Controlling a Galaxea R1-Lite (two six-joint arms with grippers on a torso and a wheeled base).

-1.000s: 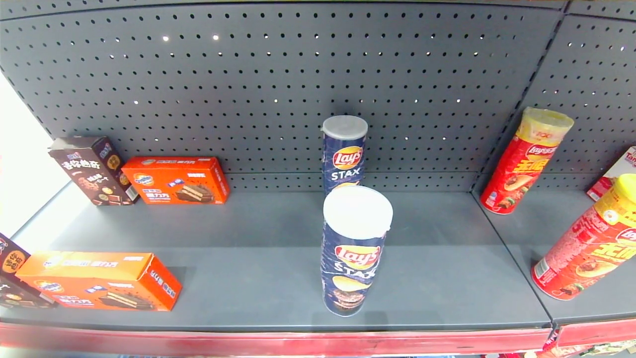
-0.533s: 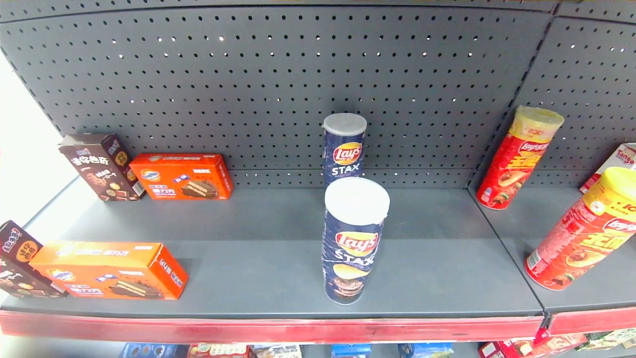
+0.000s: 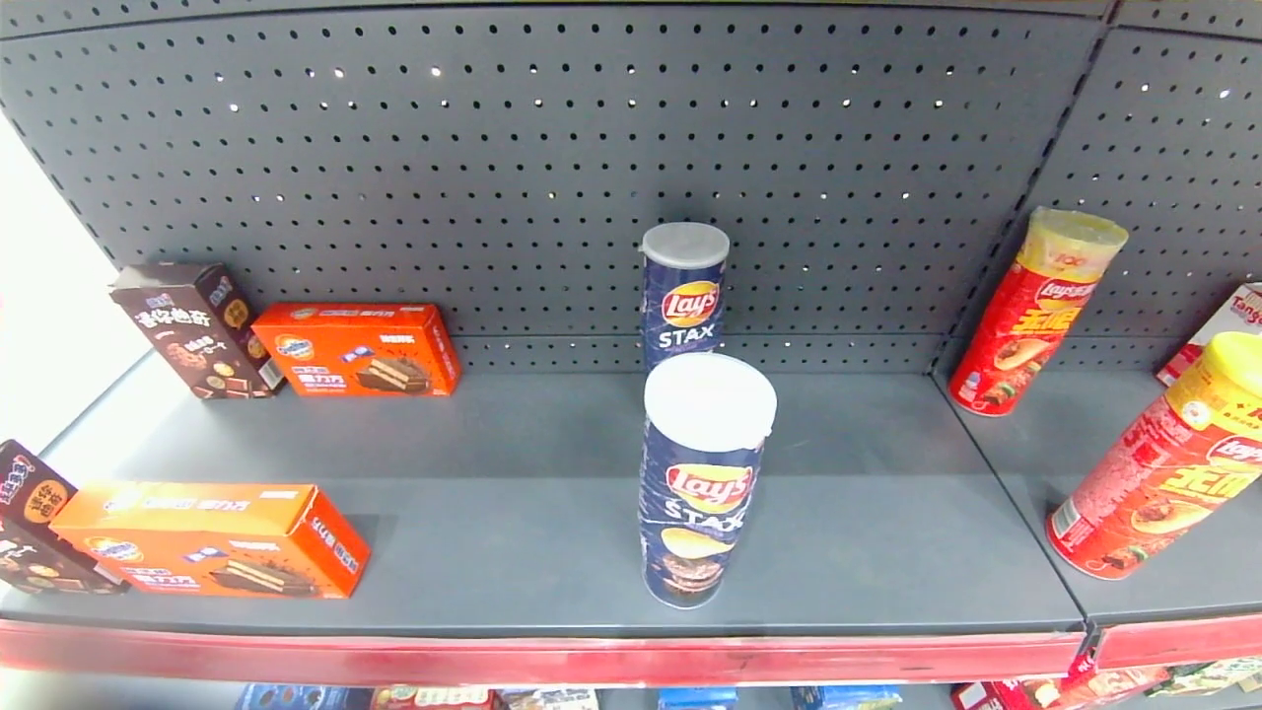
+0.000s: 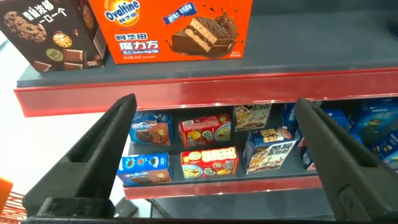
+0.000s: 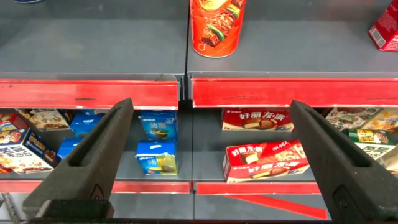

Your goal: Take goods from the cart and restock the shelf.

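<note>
Both my left gripper (image 4: 214, 102) and right gripper (image 5: 211, 104) gape empty; beyond the left sits an orange box (image 4: 171, 28), beyond the right a red canister (image 5: 217, 28), tops cut off.

A dark grey perforated metal back panel (image 3: 444, 177) is rising behind the grey metal shelf board (image 3: 513, 552), light glinting through some holes. A red front strip (image 3: 552, 659) is edging the board. At its left end bright white light (image 3: 39, 296) is flooding in.
</note>
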